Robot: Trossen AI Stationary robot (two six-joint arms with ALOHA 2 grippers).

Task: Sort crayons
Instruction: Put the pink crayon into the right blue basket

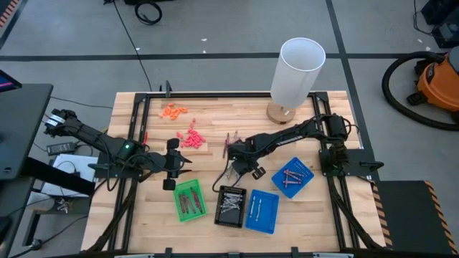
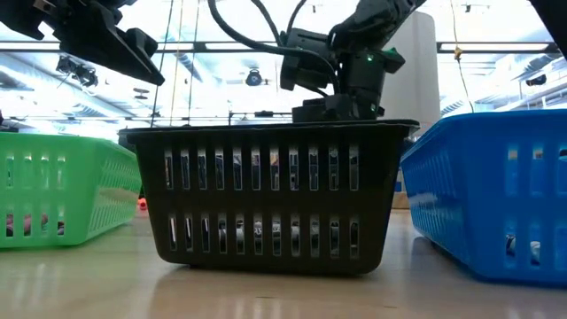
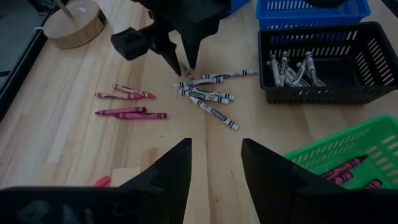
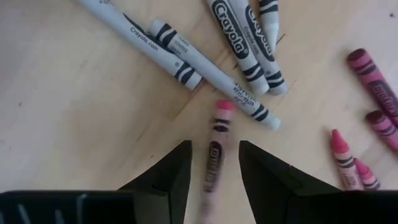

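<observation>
Right wrist view, pink crayon [image 4: 215,155] between open right gripper [image 4: 212,163] jaws, ungripped

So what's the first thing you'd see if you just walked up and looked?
Probably the tall white cylinder at the table's far edge, then the bright baskets along the near edge: green, black and two blue ones. In the middle, the right gripper hangs open around a pink crayon, beside a loose heap of grey crayons.

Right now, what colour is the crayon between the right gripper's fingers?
Pink crayon, shown best in the right wrist view.
</observation>
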